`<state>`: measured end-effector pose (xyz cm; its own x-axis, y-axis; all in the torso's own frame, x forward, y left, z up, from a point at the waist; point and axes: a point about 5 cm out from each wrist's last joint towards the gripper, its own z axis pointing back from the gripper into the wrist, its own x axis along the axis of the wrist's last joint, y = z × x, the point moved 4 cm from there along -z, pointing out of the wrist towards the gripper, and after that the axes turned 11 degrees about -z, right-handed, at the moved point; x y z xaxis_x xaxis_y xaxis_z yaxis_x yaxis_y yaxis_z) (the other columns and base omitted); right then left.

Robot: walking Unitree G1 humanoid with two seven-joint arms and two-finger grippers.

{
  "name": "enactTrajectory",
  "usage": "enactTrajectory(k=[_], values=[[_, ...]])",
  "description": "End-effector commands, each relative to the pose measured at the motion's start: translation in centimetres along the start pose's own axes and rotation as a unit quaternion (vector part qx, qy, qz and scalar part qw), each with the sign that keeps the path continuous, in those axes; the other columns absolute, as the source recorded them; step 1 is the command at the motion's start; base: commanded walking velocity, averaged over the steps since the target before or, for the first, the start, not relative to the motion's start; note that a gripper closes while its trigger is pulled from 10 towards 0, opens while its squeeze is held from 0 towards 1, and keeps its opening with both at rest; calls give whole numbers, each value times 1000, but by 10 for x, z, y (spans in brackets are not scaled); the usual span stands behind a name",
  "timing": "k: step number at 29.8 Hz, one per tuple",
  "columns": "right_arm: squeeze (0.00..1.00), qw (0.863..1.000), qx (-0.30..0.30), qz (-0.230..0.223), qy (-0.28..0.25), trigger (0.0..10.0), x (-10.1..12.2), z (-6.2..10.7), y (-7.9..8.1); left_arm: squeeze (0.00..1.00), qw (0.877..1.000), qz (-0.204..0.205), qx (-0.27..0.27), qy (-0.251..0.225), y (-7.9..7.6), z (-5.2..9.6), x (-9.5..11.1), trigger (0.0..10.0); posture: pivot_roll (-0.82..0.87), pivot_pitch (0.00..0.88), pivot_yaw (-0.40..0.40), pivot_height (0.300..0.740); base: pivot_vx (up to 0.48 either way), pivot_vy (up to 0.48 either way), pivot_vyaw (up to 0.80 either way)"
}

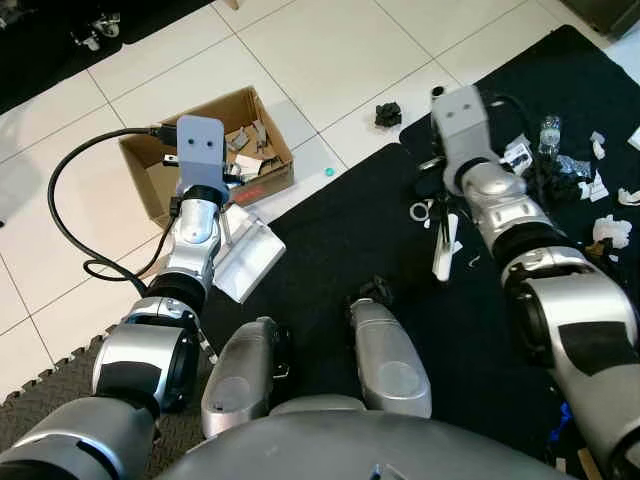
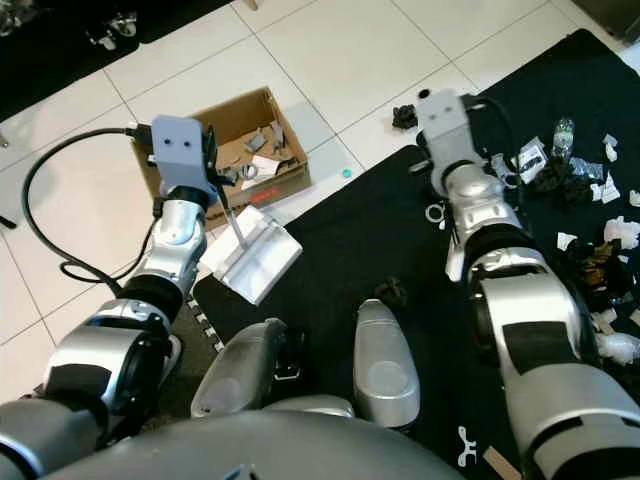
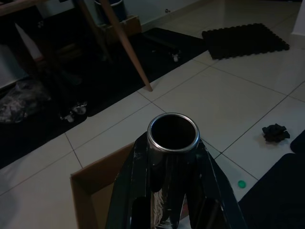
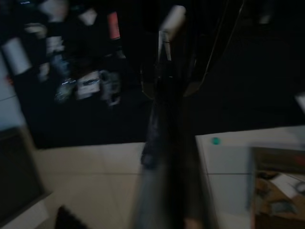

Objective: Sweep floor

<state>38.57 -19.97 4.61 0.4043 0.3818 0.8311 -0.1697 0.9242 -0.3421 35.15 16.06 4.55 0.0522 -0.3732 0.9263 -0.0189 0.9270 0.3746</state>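
My left gripper [image 3: 171, 191] is shut on the metal tube handle [image 3: 172, 131] of a white dustpan [image 1: 245, 255]. The pan hangs tilted over the edge of the black mat [image 1: 340, 240], just in front of a cardboard box [image 1: 262, 110] with paper scraps inside. My right gripper [image 1: 440, 195] is over the mat's far edge and is shut on a slim brush [image 1: 443, 250] with a white end, which points down at the mat. The right wrist view is dark and blurred; the brush handle [image 4: 167, 95] runs along the fingers. Litter [image 1: 590, 185] lies scattered over the mat on the right.
A black crumpled scrap [image 1: 388, 113] and a small green cap [image 1: 328, 171] lie on the white tiles beyond the mat. A white ring [image 1: 420, 211] sits on the mat by the brush. A black cable [image 1: 70, 180] loops over the tiles at the left. A foam mat [image 1: 40, 395] is beside my left arm.
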Motion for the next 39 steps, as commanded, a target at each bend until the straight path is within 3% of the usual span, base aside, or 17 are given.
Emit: enactTrajectory(k=[1, 6, 7, 9, 10, 15, 19, 20, 21, 22, 25, 28, 30, 31, 34, 36, 39], values=[[0, 998, -14, 52, -16, 10000, 12, -1, -7, 0, 999, -17, -11, 46, -2, 11, -24, 10000, -54, 91, 1, 740, 0, 0, 0], [0, 995, 69, 72, -27, 10000, 15, -1, 22, 0, 999, -17, -8, 49, 0, 13, -27, 10000, -56, 94, -2, 740, 0, 0, 0], [0, 986, 127, 102, -47, 10000, 20, 1, 49, 0, 999, -17, -7, 51, 1, 13, -28, 10000, -56, 94, -2, 740, 0, 0, 0], [0, 980, 150, 121, -54, 10000, 21, 3, 60, 0, 999, -17, -7, 51, 0, 14, -28, 10000, -55, 95, -3, 740, 0, 0, 0], [0, 968, 186, 155, -63, 10000, 21, 6, 78, 0, 999, -16, -6, 51, 0, 13, -28, 10000, -55, 95, -3, 740, 0, 0, 0], [0, 948, 198, 243, -51, 10000, 13, 7, 85, 0, 999, -14, -5, 50, 0, 13, -27, 10000, -50, 96, -4, 740, 0, 0, 0], [0, 950, 176, 258, -26, 10000, 9, 4, 67, 0, 999, -14, -5, 51, 0, 13, -28, 10000, -50, 96, -5, 740, 0, 0, 0], [0, 963, 173, 207, -25, 10000, 14, 3, 63, 0, 999, -15, -5, 51, 0, 13, -28, 10000, -54, 96, -4, 740, 0, 0, 0], [0, 980, 170, 90, -42, 10000, 29, 2, 53, 0, 999, -15, -6, 51, 0, 13, -28, 10000, -54, 96, -4, 740, 0, 0, 0], [0, 980, 170, 90, -42, 10000, 29, 2, 53, 0, 999, -15, -6, 51, 0, 13, -28, 10000, -54, 96, -4, 740, 0, 0, 0], [0, 987, 150, -10, -60, 10000, 43, 1, 35, 0, 999, -14, -7, 50, -2, 13, -27, 10000, -59, 97, -3, 740, 0, 0, 0], [0, 989, 134, -30, -60, 10000, 45, 0, 27, 0, 999, -14, -7, 49, -2, 13, -27, 10000, -60, 97, -3, 740, 0, 0, 0], [0, 993, 74, -84, -38, 10000, 37, -1, -5, 0, 999, -13, -8, 49, -2, 13, -26, 10000, -60, 97, -3, 740, 0, 0, 0], [0, 993, 74, -84, -38, 10000, 37, -1, -5, 0, 999, -13, -8, 49, -2, 13, -26, 10000, -60, 97, -3, 740, 0, 0, 0], [0, 996, 15, -80, 34, 10000, 2, 6, -49, 0, 999, -14, -8, 49, -2, 13, -27, 10000, -61, 98, -2, 740, 0, 0, 0], [0, 996, 10, -75, 47, 10000, -5, 8, -55, 0, 999, -14, -9, 49, -2, 13, -27, 10000, -61, 98, -2, 740, 0, 0, 0], [0, 989, -15, -140, 43, 10000, -8, 13, -72, 0, 999, -14, -9, 50, -2, 13, -27, 10000, -69, 100, -1, 740, 0, 0, 0]])
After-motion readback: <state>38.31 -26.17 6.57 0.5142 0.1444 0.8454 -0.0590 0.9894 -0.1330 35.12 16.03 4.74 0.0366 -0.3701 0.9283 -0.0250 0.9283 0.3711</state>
